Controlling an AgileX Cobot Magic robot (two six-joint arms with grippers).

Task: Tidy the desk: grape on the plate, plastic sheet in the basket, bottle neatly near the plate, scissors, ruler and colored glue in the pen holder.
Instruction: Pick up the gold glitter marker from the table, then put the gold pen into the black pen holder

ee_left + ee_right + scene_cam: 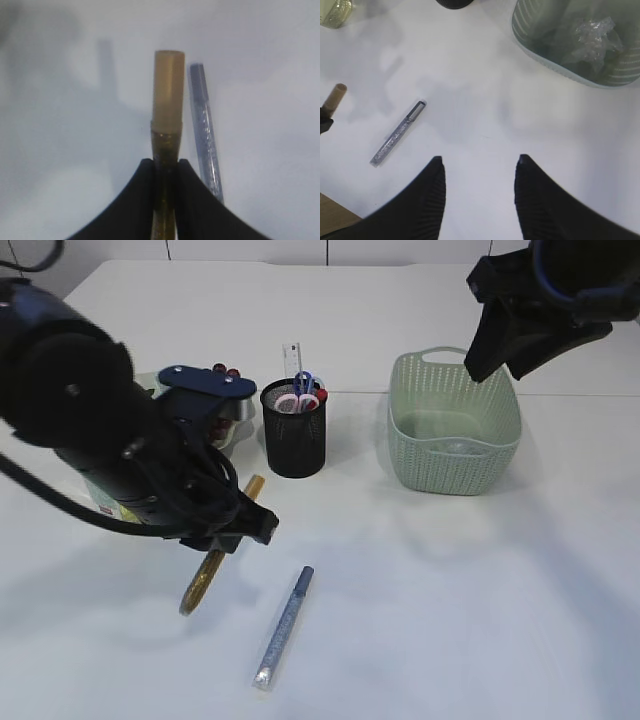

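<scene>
Gold glitter glue tube (168, 125): clamped between the left gripper's black fingers, lifted off the white table, pale cap end pointing away from the wrist camera; in the exterior view hanging at a slant, lower end toward the camera.
Left gripper (165, 167): closed tight on the gold glitter glue tube, one finger on each side of the barrel.
Silver-blue glitter glue tube (283, 626): lying flat on the white table (450, 600), just right of the held tube in the exterior view, apart from both grippers.
Right gripper (479, 165): jaws standing apart, holding nothing, raised above the table beside the basket.
Pale green woven plastic basket (455, 455): on the right side of the table; crumpled clear plastic sheet (592, 37) lying inside it.
Black mesh pen holder (294, 435): upright near the table's middle, left of the basket; red-handled scissors (298, 402) and clear ruler (291, 358) standing in it.
Plate and grapes: behind the left arm, mostly hidden; dark red fruit (225, 370) and part of the plate's pale rim showing.
Bottle (334, 11): only a pale greenish corner visible in the right wrist view, top left.
</scene>
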